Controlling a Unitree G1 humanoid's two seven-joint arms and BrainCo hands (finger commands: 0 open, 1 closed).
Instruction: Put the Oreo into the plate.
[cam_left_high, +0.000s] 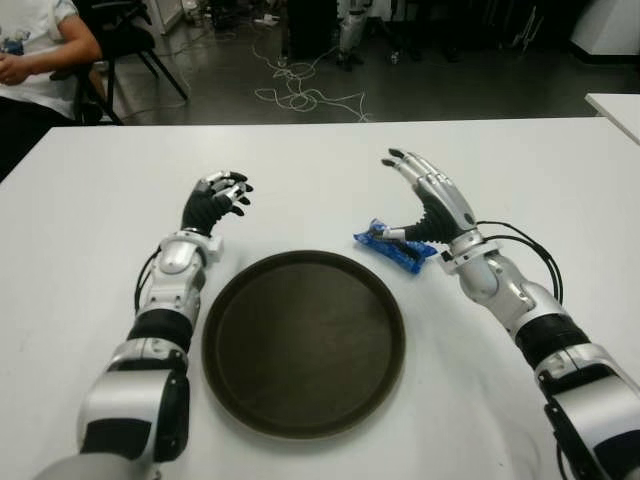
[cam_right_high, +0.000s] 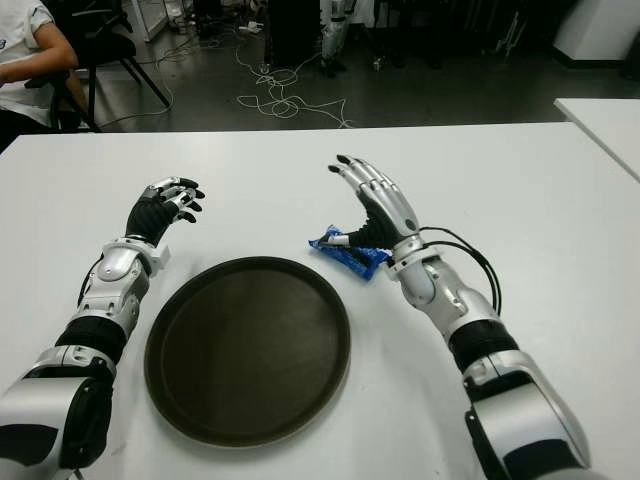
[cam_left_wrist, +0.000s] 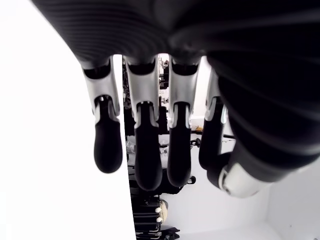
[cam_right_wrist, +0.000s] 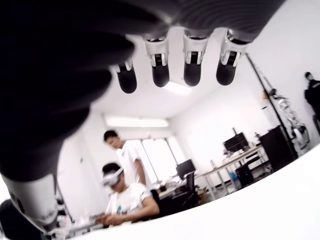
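Blue, crinkled Oreo (cam_left_high: 394, 246) pack beside plate (cam_left_high: 303, 342); open right hand (cam_left_high: 428, 205) thumb seemingly touching it.

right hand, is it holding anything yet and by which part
Nothing is held. The right hand is open beside the Oreo pack on the table, thumb tip near its left end.

My right robot hand (cam_left_high: 425, 205) covers one end of the Oreo pack (cam_left_high: 388, 243); I can't confirm contact.

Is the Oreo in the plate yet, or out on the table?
Out. The blue Oreo pack lies on the white table just beyond the plate's right rim, beside the open right hand. The plate holds nothing.
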